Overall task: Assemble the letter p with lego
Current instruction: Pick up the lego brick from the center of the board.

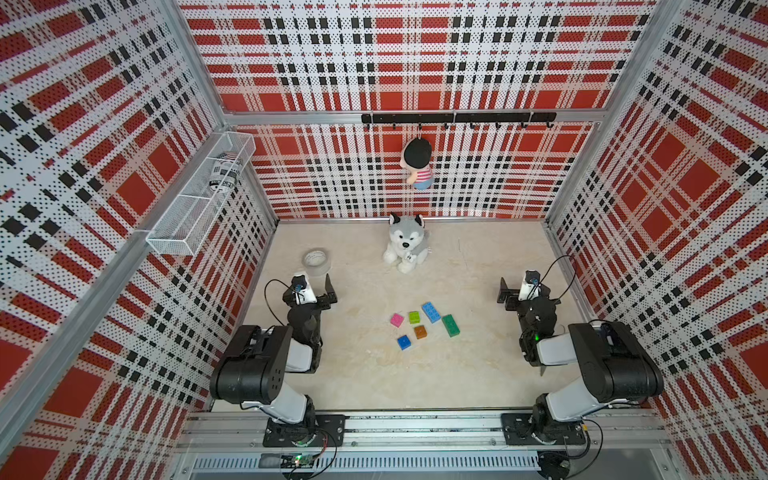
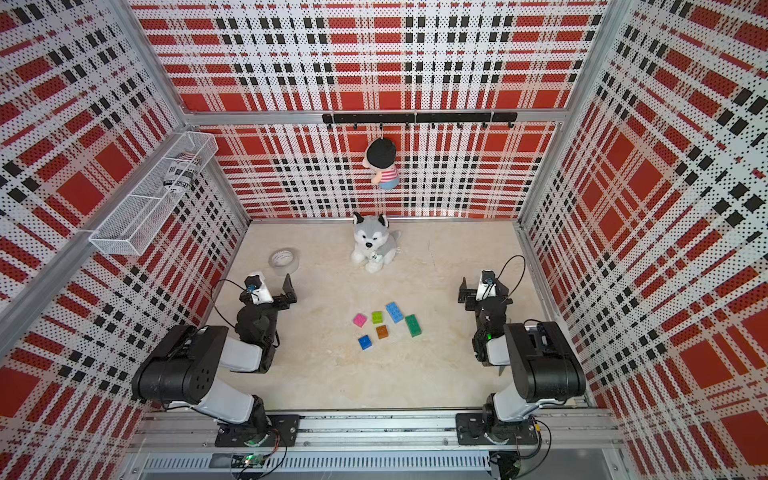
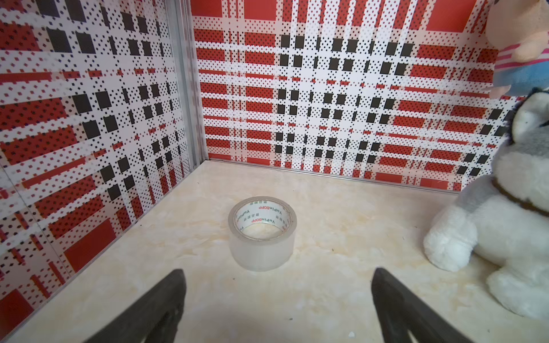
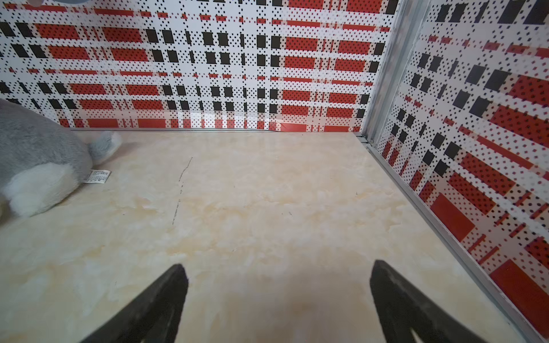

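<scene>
left gripper (image 3: 277,270) wide open, empty | right gripper (image 4: 277,263) likewise | bricks (image 1: 420,331) loose between arms, nearer the robot than both grippers' fingers | right seemingly nearer dark green brick (image 1: 451,324)

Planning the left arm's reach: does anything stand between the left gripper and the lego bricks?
Nothing visible. Bare table separates the open left gripper from the lego bricks; the tape roll and plush husky sit farther back, off that path.
</scene>
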